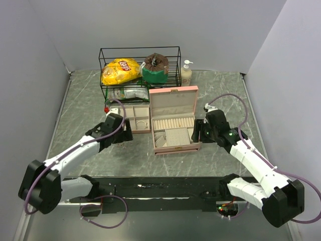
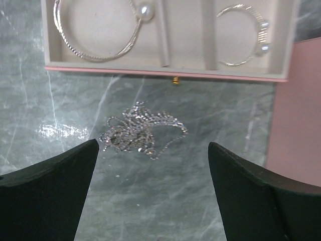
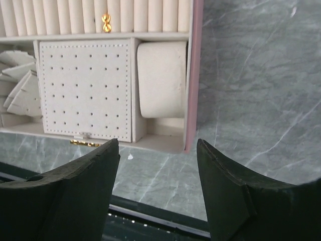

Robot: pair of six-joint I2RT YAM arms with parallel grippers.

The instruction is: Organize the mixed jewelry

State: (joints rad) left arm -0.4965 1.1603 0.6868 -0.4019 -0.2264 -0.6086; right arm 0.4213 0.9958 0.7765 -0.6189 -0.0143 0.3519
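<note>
A tangled silver chain (image 2: pixel 138 131) lies on the marble table just in front of the beige tray (image 2: pixel 165 73). My left gripper (image 2: pixel 153 145) is open and empty, its fingers on either side of the chain and just short of it. The tray holds a large silver hoop with a pearl (image 2: pixel 95 37) and a smaller hoop (image 2: pixel 246 35). A tiny gold piece (image 2: pixel 175 80) sits at the tray's front edge. My right gripper (image 3: pixel 156 145) is open and empty beside the pink box's (image 3: pixel 193 75) right front corner. A gold earring (image 3: pixel 105 22) sits in the box's ring rolls. A gold clasp is at the box front.
A black wire basket (image 1: pixel 140 68) with a yellow chips bag (image 1: pixel 120 71) and a green bag (image 1: pixel 154 70) stands at the back. A pump bottle (image 1: pixel 186 74) stands to its right. The open pink box (image 1: pixel 173 125) sits between both arms, and grey walls close in three sides.
</note>
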